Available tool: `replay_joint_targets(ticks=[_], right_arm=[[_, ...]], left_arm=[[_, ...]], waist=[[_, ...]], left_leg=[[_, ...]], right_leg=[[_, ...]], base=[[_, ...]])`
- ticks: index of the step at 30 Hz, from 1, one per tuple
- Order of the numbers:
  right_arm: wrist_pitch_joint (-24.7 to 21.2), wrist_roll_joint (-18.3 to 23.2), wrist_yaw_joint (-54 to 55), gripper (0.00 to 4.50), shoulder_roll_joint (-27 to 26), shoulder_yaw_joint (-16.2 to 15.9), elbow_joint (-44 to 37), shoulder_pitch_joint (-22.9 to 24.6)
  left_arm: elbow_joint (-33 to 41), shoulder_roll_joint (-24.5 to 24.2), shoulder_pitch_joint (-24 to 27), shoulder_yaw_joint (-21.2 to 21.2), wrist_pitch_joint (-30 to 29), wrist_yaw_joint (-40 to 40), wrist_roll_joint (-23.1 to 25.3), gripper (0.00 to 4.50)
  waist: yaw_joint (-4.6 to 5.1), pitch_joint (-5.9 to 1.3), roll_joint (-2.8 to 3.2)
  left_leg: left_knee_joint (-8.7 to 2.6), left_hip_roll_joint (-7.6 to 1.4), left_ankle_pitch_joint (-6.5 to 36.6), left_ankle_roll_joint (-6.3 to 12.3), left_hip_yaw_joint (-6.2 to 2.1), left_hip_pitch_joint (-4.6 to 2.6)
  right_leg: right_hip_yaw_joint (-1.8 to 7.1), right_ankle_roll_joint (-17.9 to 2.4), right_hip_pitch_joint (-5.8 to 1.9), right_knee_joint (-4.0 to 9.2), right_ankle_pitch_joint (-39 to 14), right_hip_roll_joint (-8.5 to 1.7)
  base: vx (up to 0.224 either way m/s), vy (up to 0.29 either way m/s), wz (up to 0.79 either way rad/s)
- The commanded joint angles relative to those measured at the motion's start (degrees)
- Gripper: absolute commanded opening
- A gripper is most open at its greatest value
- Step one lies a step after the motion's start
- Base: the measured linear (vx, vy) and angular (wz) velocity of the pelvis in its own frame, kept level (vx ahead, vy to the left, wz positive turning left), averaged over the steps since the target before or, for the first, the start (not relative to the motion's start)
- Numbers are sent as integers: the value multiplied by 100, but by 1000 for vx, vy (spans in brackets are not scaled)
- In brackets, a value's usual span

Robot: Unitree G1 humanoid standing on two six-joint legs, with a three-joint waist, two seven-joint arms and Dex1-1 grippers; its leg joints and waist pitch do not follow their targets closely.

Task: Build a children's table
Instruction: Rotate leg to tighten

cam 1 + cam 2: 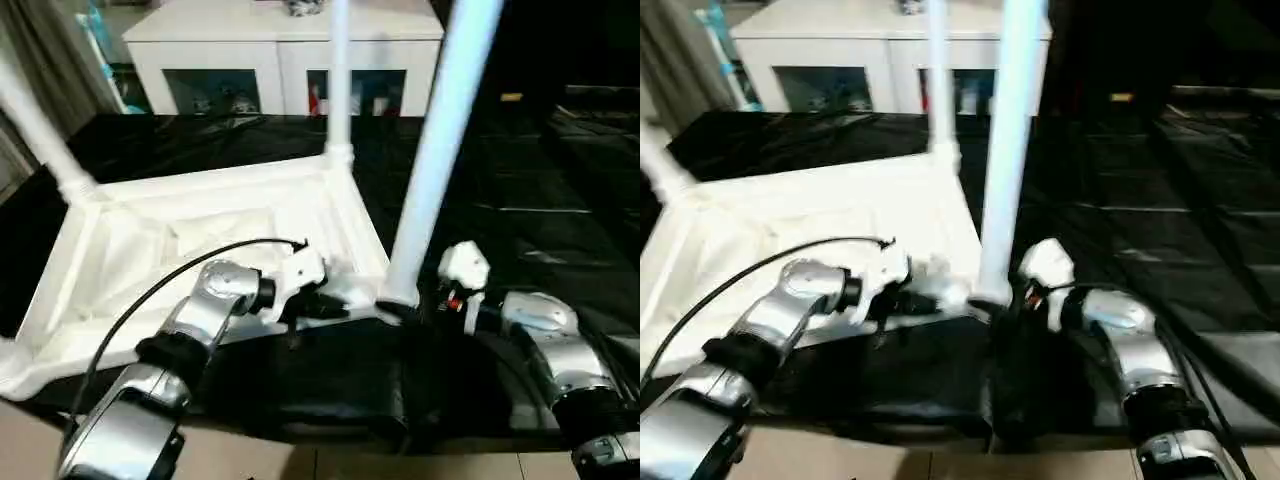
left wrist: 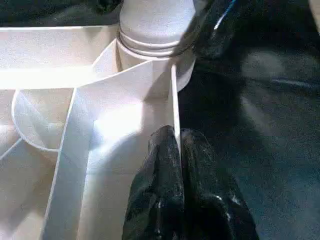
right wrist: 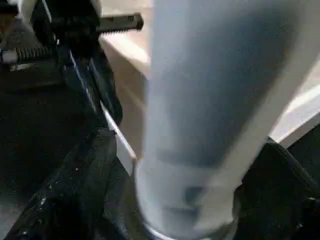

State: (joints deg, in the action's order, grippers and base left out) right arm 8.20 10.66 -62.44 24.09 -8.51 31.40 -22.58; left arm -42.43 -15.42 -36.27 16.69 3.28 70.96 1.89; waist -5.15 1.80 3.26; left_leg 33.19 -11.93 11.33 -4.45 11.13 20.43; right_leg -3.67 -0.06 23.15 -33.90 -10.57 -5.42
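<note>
The children's table top (image 1: 150,250) lies upside down on a black-covered surface, ribs facing up. Three white legs stand upright in its corner sockets: one at the far left (image 1: 40,130), one at the back (image 1: 338,80), and one at the near right corner (image 1: 430,150). My left gripper (image 2: 179,145) is shut on the thin rim wall of the top, just left of that near right corner (image 1: 325,300). My right gripper (image 3: 185,200) grips the base of the near right leg (image 3: 210,100), one black finger on each side, right above its socket (image 1: 395,295).
A white cabinet with glass doors (image 1: 280,60) stands behind the work surface. The black cover (image 1: 520,200) stretches out to the right of the table top. A strip of tan floor (image 1: 300,460) shows along the near edge.
</note>
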Motion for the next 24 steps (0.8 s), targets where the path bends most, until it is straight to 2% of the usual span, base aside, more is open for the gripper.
replay_joint_targets(ticks=[1, 4, 11, 21, 24], right_arm=[[-4, -103, -96, 363, 60, -64, -71, -14], [-31, -99, -102, 343, 14, -44, 17, -88], [-69, -76, -200, 279, 58, -42, 86, -154], [-49, -112, -132, 259, -11, -10, 165, -144], [-295, -109, 552, 259, -309, 167, 303, -219]], left_arm=[[82, -74, 193, 171, -153, 257, 29, 0], [228, -113, 242, 190, -230, 285, 11, 0], [489, -154, 309, 210, -409, 290, -19, 0], [574, -187, 326, 242, -534, 231, 1, 0], [316, -70, 216, 188, -590, -232, 142, 0]], waist=[[18, -290, -116], [18, -294, -136], [17, -309, -121], [19, -314, -124], [34, -298, -121]], left_leg=[[-365, -148, 966, 624, -29, 13], [-356, -139, 902, 629, -26, 16], [-324, -135, 718, 727, -23, 20], [-310, -132, 741, 719, -23, 8], [-321, -127, 818, 664, -26, 16]], right_leg=[[191, -1492, -294, 329, -679, -261], [193, -1472, -299, 327, -683, -265], [189, -1546, -306, 286, -382, -249], [188, -1571, -307, 277, -383, -240], [187, -1550, -304, 293, -514, -245]], base=[[0, 0, 0], [0, 0, 0], [0, 0, 0], [0, 0, 0], [0, 0, 0]])
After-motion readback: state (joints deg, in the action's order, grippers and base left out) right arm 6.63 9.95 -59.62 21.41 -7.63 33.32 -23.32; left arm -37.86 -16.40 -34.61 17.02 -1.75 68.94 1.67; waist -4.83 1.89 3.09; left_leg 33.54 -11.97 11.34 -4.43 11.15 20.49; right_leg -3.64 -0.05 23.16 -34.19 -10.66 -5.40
